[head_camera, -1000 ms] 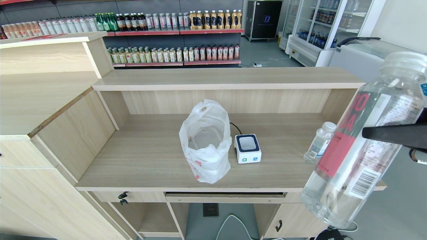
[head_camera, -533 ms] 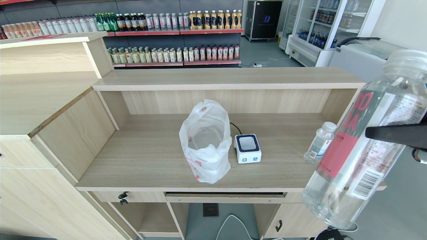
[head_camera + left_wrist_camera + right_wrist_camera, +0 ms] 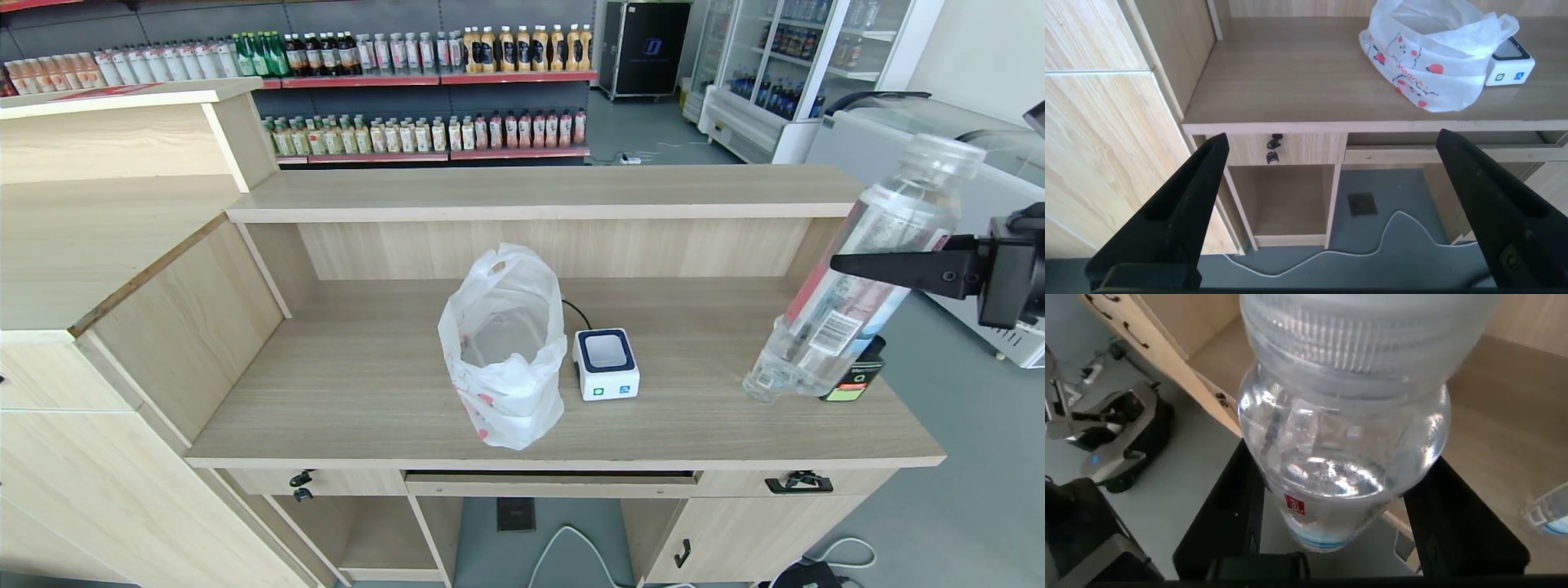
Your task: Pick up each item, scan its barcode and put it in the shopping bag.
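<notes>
Head, R gripper (image 3: 865, 265): up over the desk's (image 3: 367, 384) right end, fingers clamped across the water bottle (image 3: 894, 220) at mid-body, one finger in front, the other behind.
Head, bottle: tilted, cap high and out toward the right edge, base well above the desk top. Barcode patch sits low on the body, facing the cam. Grip is above it, prob. so the code stays bare for the scan.
Head, scanner (image 3: 606, 363): mid-desk, window up, just beside the shopping bag (image 3: 502, 351) on the side twd the right edge, well apart from the bottle. My read: the code must get turned down over that window next.
Head, bag: stands at desk centre, mouth gaping upward, handles slack. Set up for a drop from above.
Head, dark item (image 3: 853, 380): green label, near the right edge, just behind the bottle's base. Waiting its turn, I'd say.
L wrist, L gripper (image 3: 1331, 143): fingers spread wide, nothing btwn them, out before the desk's front edge twd the left corner. Parked clear of the action, seems.
L wrist, bag & scanner: on the top beyond, side by side, touching or nearly.
R wrist, bottle: clear ribbed body pinched btwn the two dark fingers; desk edge runs beneath, floor beyond.
Stage: bottle picked; scan and bagging not yet done.
Risk: smooth round body, tilted. Could swivel in the pinch when rotated.
</notes>
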Motion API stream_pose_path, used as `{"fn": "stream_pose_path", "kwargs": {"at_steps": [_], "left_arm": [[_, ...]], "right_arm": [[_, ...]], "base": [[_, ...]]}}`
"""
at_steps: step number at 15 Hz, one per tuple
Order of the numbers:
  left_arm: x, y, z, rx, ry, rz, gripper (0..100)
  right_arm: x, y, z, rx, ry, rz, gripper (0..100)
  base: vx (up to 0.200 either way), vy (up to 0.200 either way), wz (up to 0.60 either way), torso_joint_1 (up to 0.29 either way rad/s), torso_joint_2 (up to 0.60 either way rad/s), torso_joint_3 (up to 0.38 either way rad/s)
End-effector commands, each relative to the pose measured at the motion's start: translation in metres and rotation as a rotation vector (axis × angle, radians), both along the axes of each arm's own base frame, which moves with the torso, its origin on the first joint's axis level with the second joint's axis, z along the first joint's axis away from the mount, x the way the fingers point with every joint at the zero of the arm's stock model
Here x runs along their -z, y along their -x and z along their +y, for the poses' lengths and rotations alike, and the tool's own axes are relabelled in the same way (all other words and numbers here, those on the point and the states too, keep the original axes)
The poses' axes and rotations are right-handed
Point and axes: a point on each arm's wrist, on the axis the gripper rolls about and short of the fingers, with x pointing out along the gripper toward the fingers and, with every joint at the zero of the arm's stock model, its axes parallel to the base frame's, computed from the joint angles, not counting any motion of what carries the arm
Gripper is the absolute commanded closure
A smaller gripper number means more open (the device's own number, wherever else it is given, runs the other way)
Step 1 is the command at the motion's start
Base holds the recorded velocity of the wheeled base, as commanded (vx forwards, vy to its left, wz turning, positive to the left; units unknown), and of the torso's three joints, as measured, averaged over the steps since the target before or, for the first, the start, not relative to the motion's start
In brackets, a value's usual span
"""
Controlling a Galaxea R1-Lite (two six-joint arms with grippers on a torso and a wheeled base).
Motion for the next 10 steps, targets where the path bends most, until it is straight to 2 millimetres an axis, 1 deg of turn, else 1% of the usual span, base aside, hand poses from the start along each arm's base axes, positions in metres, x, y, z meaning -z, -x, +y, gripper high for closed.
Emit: {"fn": "stream_pose_path", "kwargs": {"at_steps": [1,3,5,7,8,9,10], "left_arm": [[0.000,0.000,0.000,0.000,0.000,0.002,0],[0.000,0.000,0.000,0.000,0.000,0.002,0],[0.000,0.000,0.000,0.000,0.000,0.002,0],[0.000,0.000,0.000,0.000,0.000,0.002,0],[0.000,0.000,0.000,0.000,-0.002,0.001,0],[0.000,0.000,0.000,0.000,0.000,0.002,0],[0.000,0.000,0.000,0.000,0.000,0.002,0]], "right_arm": [[0.018,-0.037,-0.025,0.104,0.017,0.033,100],[0.022,-0.048,-0.040,0.154,0.016,0.026,100],[0.024,-0.052,-0.046,0.179,0.023,0.013,100],[0.031,-0.049,-0.057,0.231,0.073,0.010,100],[0.031,-0.047,-0.060,0.276,0.127,-0.016,100],[0.030,-0.046,-0.067,0.339,0.195,-0.047,100],[0.028,-0.044,-0.073,0.367,0.239,-0.074,100]], "base": [[0.000,0.000,0.00,0.000,0.00,0.000],[0.000,0.000,0.00,0.000,0.00,0.000],[0.000,0.000,0.00,0.000,0.00,0.000],[0.000,0.000,0.00,0.000,0.00,0.000],[0.000,0.000,0.00,0.000,0.00,0.000],[0.000,0.000,0.00,0.000,0.00,0.000],[0.000,0.000,0.00,0.000,0.00,0.000]]}}
